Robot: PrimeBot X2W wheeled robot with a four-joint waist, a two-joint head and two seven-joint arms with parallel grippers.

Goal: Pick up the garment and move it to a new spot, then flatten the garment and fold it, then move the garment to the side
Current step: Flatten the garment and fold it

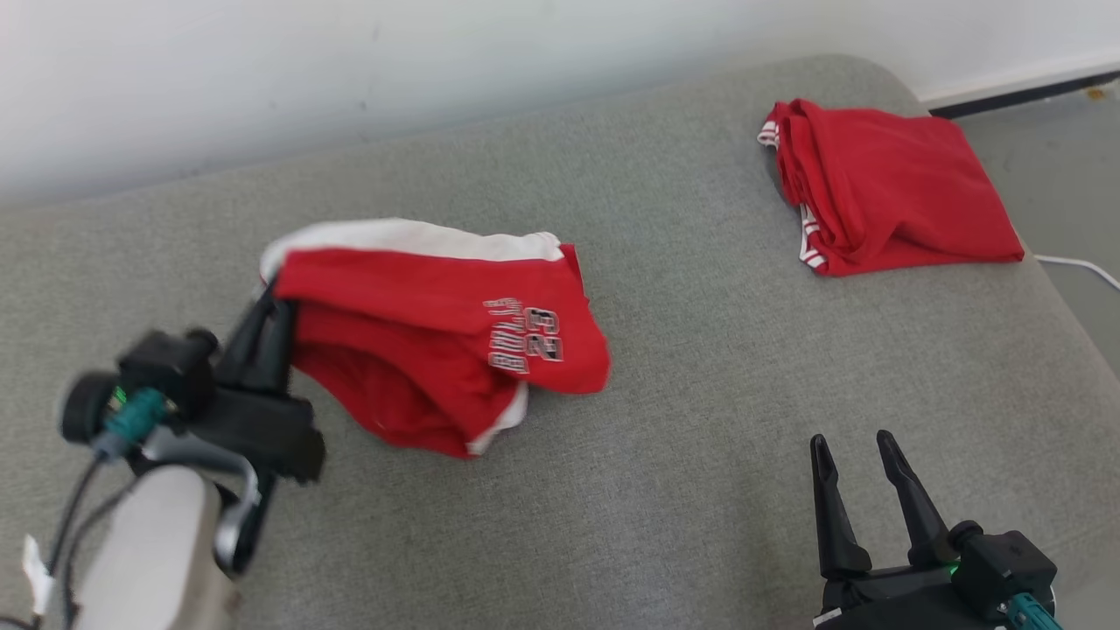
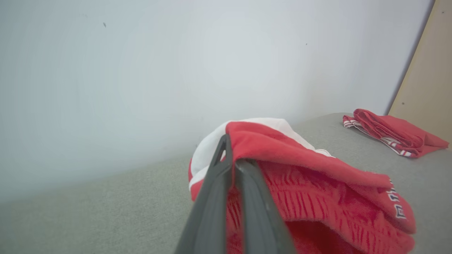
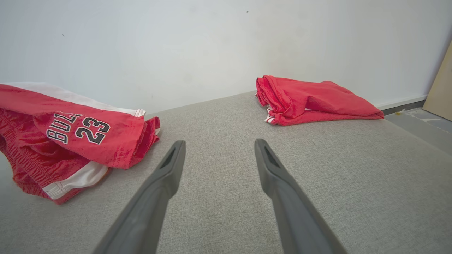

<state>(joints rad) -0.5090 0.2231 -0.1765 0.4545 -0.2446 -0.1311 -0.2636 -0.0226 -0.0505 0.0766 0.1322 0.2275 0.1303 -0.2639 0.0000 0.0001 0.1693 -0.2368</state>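
Note:
Red shorts with white side panels and a "BULLS 23" print are lifted off the grey cushion at their left edge and sag to the right. My left gripper is shut on that left edge; in the left wrist view the dark fingers pinch the red fabric. The right wrist view has the shorts at the left. My right gripper stands open at the lower right, apart from the shorts, and its fingertips hover over bare cushion.
A second red garment, folded, lies at the cushion's far right corner, also in the right wrist view. The grey cushion ends at a white wall behind. Floor and a white cable lie beyond the right edge.

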